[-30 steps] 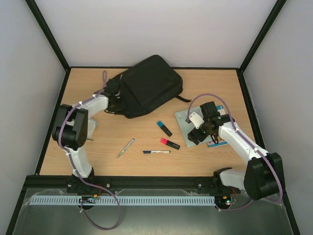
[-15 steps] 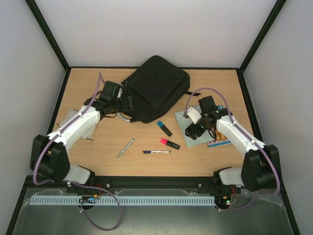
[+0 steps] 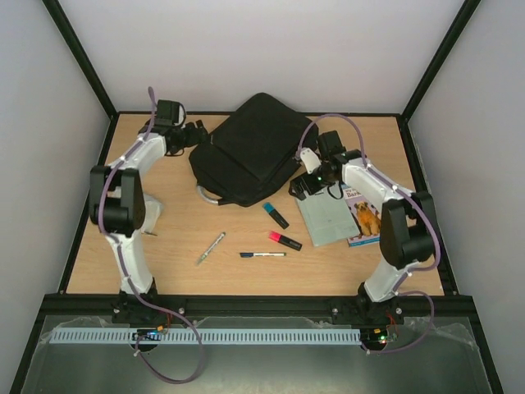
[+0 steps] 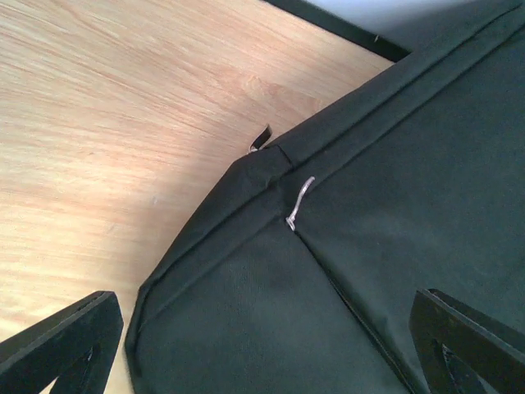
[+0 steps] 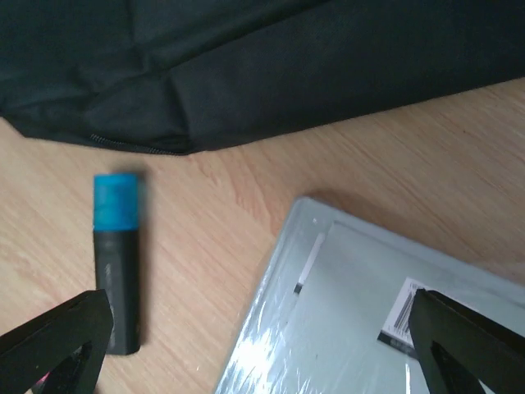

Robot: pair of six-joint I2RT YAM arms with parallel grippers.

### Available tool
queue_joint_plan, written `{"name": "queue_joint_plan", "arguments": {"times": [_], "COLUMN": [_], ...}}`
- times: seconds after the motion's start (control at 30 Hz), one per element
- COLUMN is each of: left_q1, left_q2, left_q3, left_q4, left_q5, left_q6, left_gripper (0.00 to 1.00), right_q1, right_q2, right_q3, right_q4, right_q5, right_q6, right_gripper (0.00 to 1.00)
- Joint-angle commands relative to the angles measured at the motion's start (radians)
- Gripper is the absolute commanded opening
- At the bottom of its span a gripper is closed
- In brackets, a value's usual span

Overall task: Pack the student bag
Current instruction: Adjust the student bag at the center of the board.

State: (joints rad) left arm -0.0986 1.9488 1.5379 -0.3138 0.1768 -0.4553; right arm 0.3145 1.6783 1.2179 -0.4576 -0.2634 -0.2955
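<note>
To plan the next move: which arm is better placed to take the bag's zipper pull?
Probably left: the open left gripper is over the student bag, zipper pull between its fingers; the right gripper faces a blue marker and notebook.

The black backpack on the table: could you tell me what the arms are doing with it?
Both grippers are open and empty. The left gripper hovers at the left corner of the student bag, the right gripper beside its near right edge, near the blue highlighter and grey packet. Pens and highlighters lie unpacked on the table.
</note>
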Motion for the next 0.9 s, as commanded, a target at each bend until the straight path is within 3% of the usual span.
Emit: {"name": "queue_joint_plan", "arguments": {"times": [0.0,0.23,0.43,0.67,0.87], "left_q1": [0.010,0.013,-0.017,-0.063,-0.126], "left_q2": [0.152,0.319,0.312,0.055,-0.143], "left_q3": [0.135,0.255,0.194,-0.176,-0.420], "left_q4": [0.012,-0.022,-0.053,0.001,-0.010], "left_q5": [0.062,0.094,0.123,0.065,0.004], "left_q6": [0.008,0.018,0.033,-0.001,-0.015], "left_gripper": [0.99,0.97,0.93,0.92,0.91], "right_q1": [0.005,0.005,0.005,0.050,0.102], "right_q2": [0.097,0.188,0.315,0.441,0.474], "right_q3": [0.069,0.132,0.258,0.396,0.412], "right_q4": [0.010,0.014,-0.019,-0.073,-0.071], "right_q5": [-0.029,-0.011,-0.047,-0.064,-0.050], "right_q6": [0.068,0.100,0.109,0.088,0.089], "right_gripper": [0.99,0.99,1.00,0.95,0.94]}}
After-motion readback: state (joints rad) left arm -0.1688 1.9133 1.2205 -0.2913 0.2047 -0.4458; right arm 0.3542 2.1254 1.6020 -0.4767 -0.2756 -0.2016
